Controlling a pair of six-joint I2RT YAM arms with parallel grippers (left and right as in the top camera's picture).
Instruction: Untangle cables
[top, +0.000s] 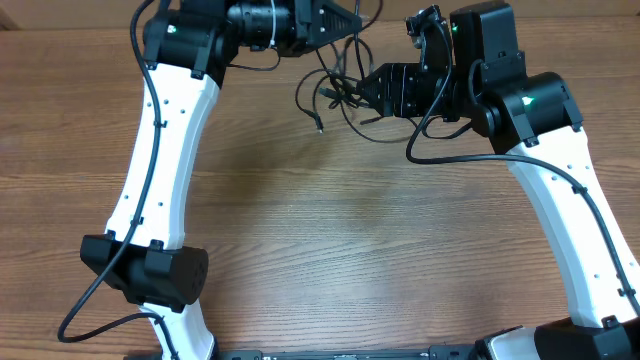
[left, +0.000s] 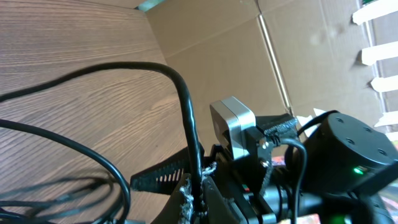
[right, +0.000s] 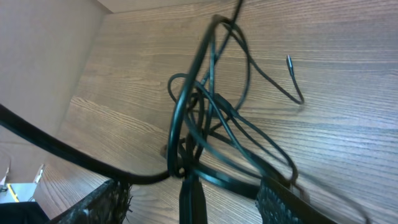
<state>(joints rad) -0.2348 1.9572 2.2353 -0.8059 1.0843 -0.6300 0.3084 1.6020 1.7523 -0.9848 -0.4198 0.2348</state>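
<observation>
The cables (top: 338, 82) form a loose black tangle near the far edge of the wooden tabletop (top: 300, 230), strung between the 2 hands. The left hand (left: 199, 196) is closed on 1 strand. In its wrist view the fingers meet with the cord pinched between them, and from there the cord rises and arcs over to the left above the wood. More loops sag below it at the lower left of that view (blurred, so I cannot count them).

The right hand (right: 193, 191) faces the knot from the other side with its jaws spread wide. Its 2 fingers (right: 109, 200) stand well apart at the bottom corners of the wrist view. The crossing point of the tangle sits in the gap between them, and neither pad touches a cord that I can make out.

Several loops fan out from that crossing point over the tabletop. 1 free end with a small plug (right: 289, 60) trails off to the side, away from the rest, and I cannot tell whether it rests on the wood. Behind the right arm (left: 351, 149), a cardboard wall (left: 236, 43) borders the tabletop.
</observation>
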